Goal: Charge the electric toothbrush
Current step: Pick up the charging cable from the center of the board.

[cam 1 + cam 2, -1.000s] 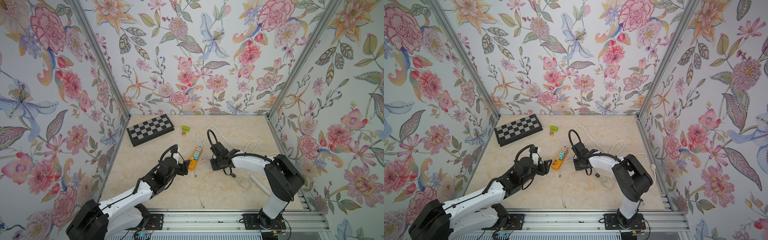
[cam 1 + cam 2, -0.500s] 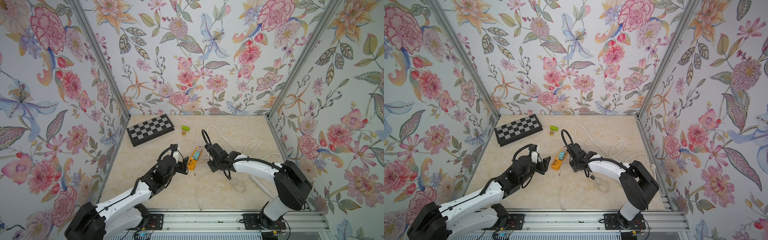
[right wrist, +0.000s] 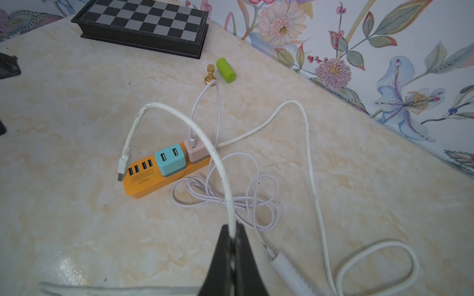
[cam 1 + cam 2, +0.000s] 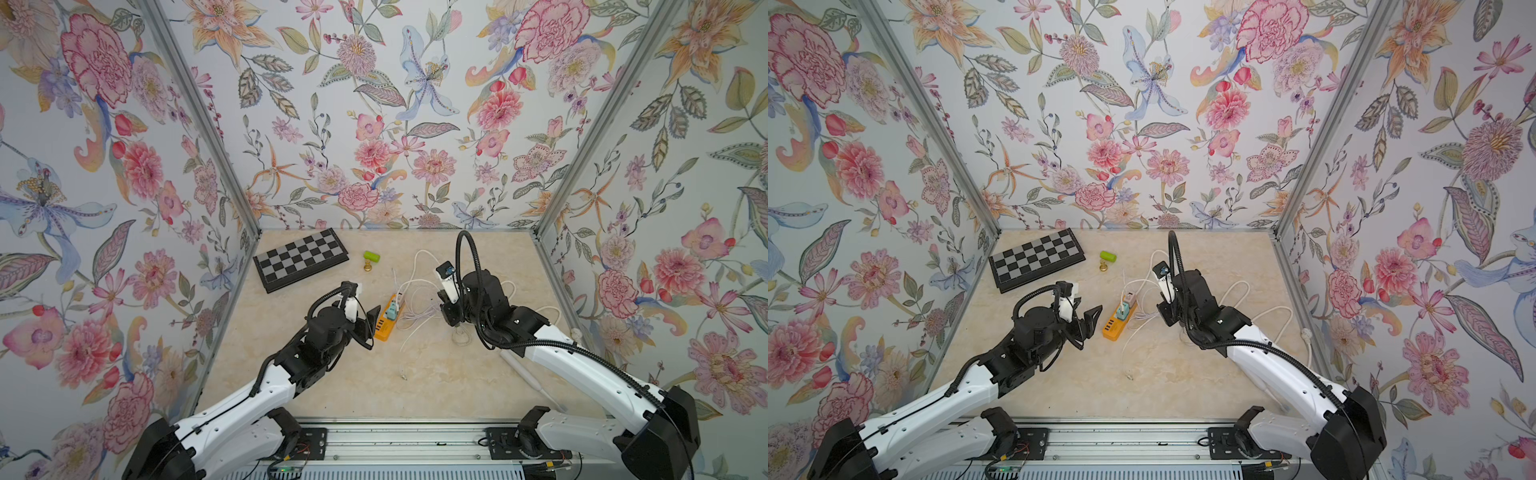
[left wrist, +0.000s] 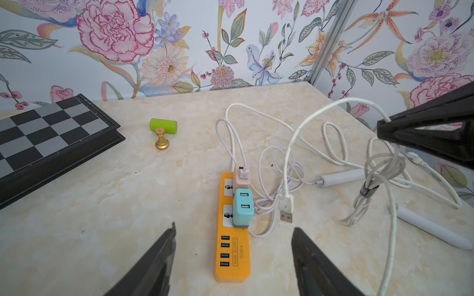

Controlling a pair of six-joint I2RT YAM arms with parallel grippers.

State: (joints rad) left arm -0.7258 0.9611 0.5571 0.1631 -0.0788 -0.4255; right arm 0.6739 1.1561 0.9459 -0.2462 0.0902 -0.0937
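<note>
While the left gripper (image 5: 234, 228) hovers with its jaws spread wide, the orange power strip (image 5: 230, 266) lies lengthwise straight ahead of it, with the blue ports (image 5: 225, 249) at the end nearest its fingertips. Further right, a USB plug (image 5: 286, 211) dangles nearly upright, metal end down, close beside the strip on the right gripper's side. It does not hang over a port. Its white cable (image 3: 179, 115) arcs back to the right gripper (image 3: 232, 228), whose jaws are pressed together on it well behind the plug. The toothbrush (image 4: 525, 370) lies flat on the table (image 5: 102, 205) behind that gripper, under its forearm. The ports face up, so the plug probably has to come down along its own axis, with the left gripper nearer to steady the strip.
</note>
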